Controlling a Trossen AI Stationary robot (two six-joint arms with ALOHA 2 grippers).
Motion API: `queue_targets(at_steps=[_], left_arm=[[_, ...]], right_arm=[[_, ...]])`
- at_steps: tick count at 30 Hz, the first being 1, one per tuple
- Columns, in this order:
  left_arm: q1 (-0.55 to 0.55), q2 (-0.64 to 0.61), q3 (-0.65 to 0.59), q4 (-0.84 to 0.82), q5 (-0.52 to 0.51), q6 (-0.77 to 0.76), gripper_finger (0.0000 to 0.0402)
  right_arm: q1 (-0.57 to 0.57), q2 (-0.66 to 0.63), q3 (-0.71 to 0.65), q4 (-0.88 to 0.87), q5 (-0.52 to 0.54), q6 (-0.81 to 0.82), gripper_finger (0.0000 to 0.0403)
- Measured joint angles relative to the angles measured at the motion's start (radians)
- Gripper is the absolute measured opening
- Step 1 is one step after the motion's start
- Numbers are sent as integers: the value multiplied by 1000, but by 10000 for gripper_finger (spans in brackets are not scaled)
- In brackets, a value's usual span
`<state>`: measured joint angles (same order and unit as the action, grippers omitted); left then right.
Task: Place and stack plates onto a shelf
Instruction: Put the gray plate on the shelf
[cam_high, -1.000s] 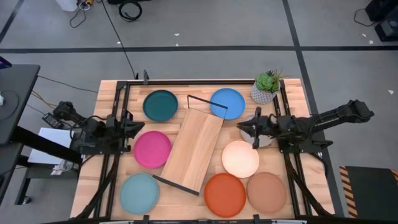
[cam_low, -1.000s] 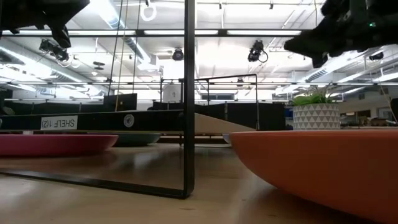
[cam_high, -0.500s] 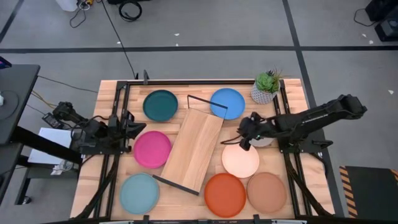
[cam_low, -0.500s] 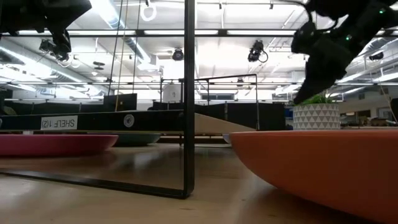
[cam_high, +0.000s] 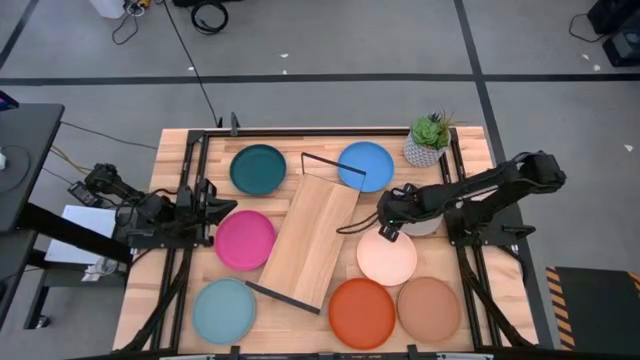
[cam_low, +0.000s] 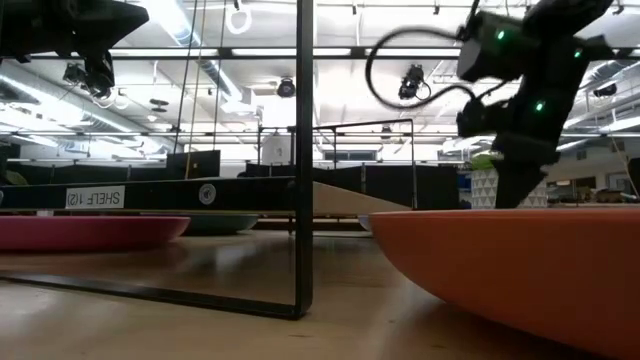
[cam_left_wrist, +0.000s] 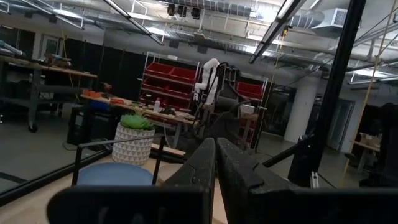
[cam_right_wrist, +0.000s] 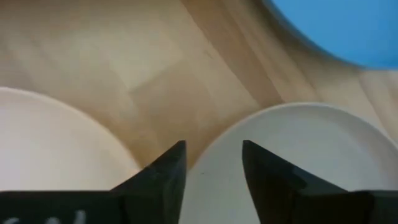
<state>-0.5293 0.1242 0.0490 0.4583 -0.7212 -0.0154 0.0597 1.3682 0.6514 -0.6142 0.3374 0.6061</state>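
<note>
Eight plates lie flat on the slatted table around the shelf (cam_high: 312, 240), which rests slantwise at the middle: dark teal (cam_high: 257, 168), blue (cam_high: 365, 165), magenta (cam_high: 244, 240), light blue (cam_high: 224, 310), orange (cam_high: 361, 312), tan-brown (cam_high: 428, 308), cream (cam_high: 388, 258), and grey (cam_right_wrist: 305, 155), mostly hidden under my right arm in the high view. My right gripper (cam_right_wrist: 214, 165) is open and points down, one finger on either side of the grey plate's rim next to the cream plate (cam_right_wrist: 56, 143). My left gripper (cam_left_wrist: 216, 165) is shut and empty, near the magenta plate's far left side (cam_high: 220, 205).
A potted plant (cam_high: 430, 140) stands at the far right corner, just behind my right arm. Black wire frames (cam_high: 335, 172) rise at both ends of the shelf. In the low view the orange plate (cam_low: 520, 270) fills the near right.
My right gripper has gone down and a little toward the table's left and near edges, and has tipped from level to pointing down over the grey plate's rim. The plates and the shelf have stayed where they were.
</note>
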Motion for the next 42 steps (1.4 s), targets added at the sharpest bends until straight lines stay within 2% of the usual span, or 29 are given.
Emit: queue_targets(at_steps=[5, 9, 12, 18, 21, 27, 32, 36, 42], left_arm=[[0, 0, 0, 0, 0, -26, 23], [0, 0, 0, 1, 0, -53, 23], [0, 0, 0, 2, 0, -74, 23], [0, 0, 0, 2, 0, -86, 23], [0, 0, 0, 1, 0, -86, 23], [0, 0, 0, -11, 0, -81, 23], [0, 0, 0, -10, 0, -86, 23], [0, 0, 0, -11, 0, -86, 23], [0, 0, 0, -13, 0, -106, 23]], right_arm=[[-41, 62, 0, 10, -59, 25, 196], [-59, 99, 1, 14, -85, 34, 183], [-61, 109, 3, 16, -89, 76, 149], [-62, 91, 1, 1, -122, 103, 53], [-57, 66, 37, -70, -146, 105, 15], [11, 53, 200, -282, -130, 155, 22], [97, 53, 316, -359, -128, 211, 14], [190, 54, 391, -348, -128, 205, 14], [297, 67, 424, -170, -156, 124, 14]])
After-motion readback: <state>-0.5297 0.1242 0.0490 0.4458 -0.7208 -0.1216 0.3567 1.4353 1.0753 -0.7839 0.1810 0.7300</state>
